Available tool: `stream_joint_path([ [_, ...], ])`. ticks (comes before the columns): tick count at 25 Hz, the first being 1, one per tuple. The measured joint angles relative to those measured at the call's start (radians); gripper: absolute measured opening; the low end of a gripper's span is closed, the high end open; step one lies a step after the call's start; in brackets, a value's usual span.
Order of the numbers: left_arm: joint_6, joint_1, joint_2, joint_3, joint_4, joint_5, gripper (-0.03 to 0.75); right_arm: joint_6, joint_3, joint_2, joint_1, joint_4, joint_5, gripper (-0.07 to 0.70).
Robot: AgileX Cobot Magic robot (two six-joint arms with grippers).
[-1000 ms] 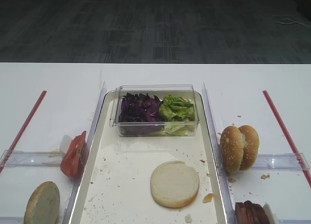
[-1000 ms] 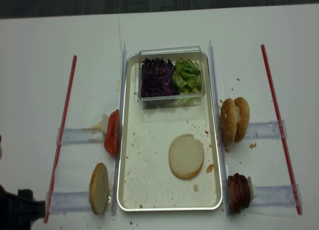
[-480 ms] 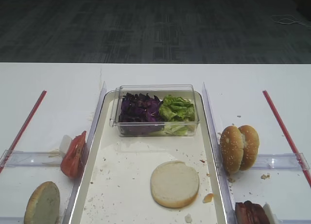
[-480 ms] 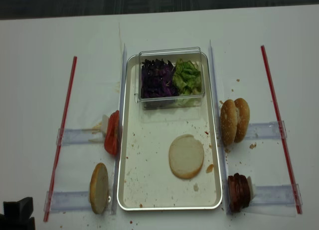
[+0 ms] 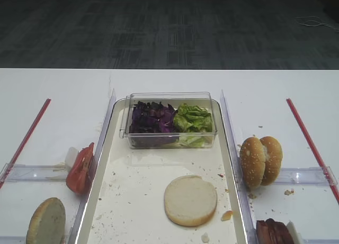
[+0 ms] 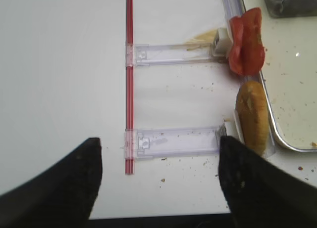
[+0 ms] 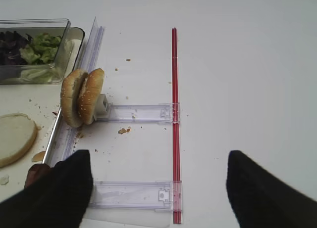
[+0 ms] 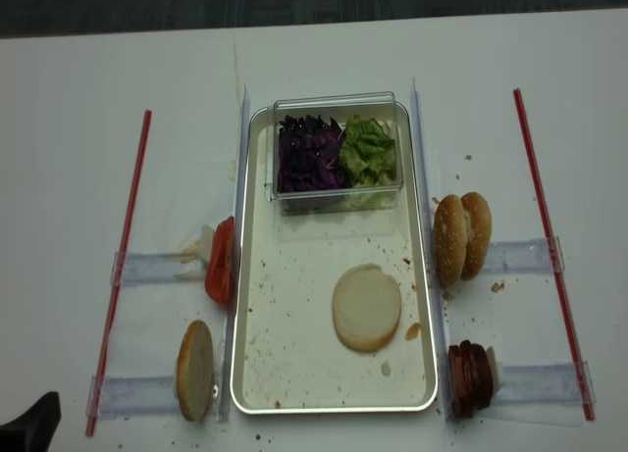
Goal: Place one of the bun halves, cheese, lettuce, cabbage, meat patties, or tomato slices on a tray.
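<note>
The pale-faced bun half (image 5: 190,200) lies flat on the crumb-strewn tray (image 5: 137,186), right of its middle. Purple cabbage (image 5: 152,119) and green lettuce (image 5: 193,118) fill a clear tub at the tray's far end. Tomato slices (image 5: 80,169) stand on edge left of the tray, and meat patties (image 8: 469,377) stand right of its near end. No cheese is in view. My left gripper (image 6: 158,183) hangs open and holds nothing, over the table left of the tray. My right gripper (image 7: 156,188) is open too, over the table right of the tray.
A tan-faced bun half (image 5: 46,222) stands on edge at the tray's near left. Two sesame halves (image 5: 260,161) stand together on the right. Red strips (image 8: 123,256) and clear plastic rails (image 6: 173,141) lie on both sides. A black part of the left arm (image 8: 27,427) shows bottom left.
The left arm has drawn back toward the bottom-left corner of the overhead view, leaving only a tip in sight. The food and tray have not moved.
</note>
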Motion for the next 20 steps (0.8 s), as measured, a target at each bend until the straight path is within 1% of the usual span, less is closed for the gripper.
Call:
stream_joint_path([
  [6,0.004,0.0,-0.126,0.0,0.0,0.004,0.491,0.0,0.0,0.0,0.0,0.0,0.0,0.589],
  [20,0.006,0.0,-0.138,0.0,0.0,0.005,0.491,0.006,0.0,0.0,0.0,0.0,0.0,0.589],
])
